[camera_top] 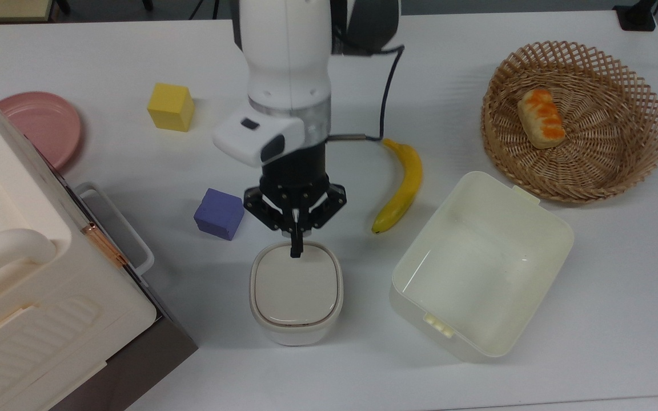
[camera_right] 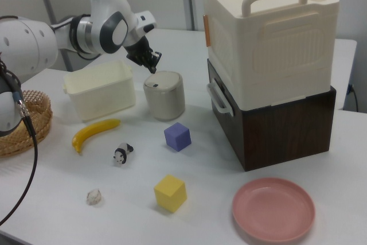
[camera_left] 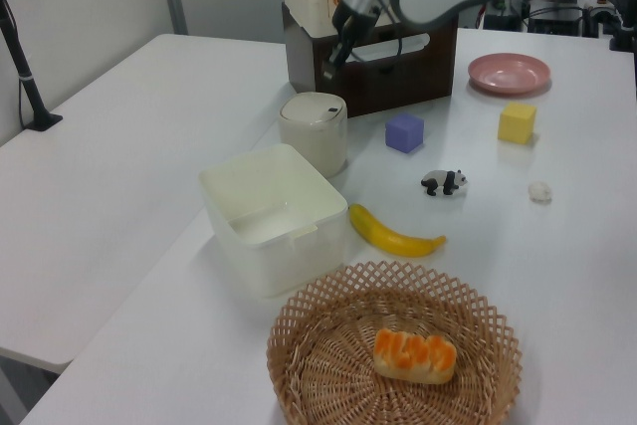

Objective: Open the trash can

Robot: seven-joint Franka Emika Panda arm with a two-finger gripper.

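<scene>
The end effector (camera_top: 295, 251), fingers pressed together and holding nothing, points down over the trash can (camera_top: 296, 292) lid's near edge; a purple cube (camera_top: 219, 213) sits beside it.

Trash can (camera_top: 296, 319): white body, beige-grey lid. Tub (camera_top: 480, 265): cream. Case (camera_right: 269, 38): cream, on dark brown base (camera_right: 287, 127). Cubes: one yellow (camera_top: 171, 107), one purple (camera_top: 219, 213). Plate (camera_top: 40, 123): pink. Banana (camera_top: 402, 185): yellow. Basket (camera_top: 574, 120): tan lattice weave; bread (camera_top: 541, 117) orange-striped. Panda figure (camera_left: 444, 182): black and white. Arm (camera_top: 289, 74): white; gripper (camera_top: 295, 251) black.
</scene>
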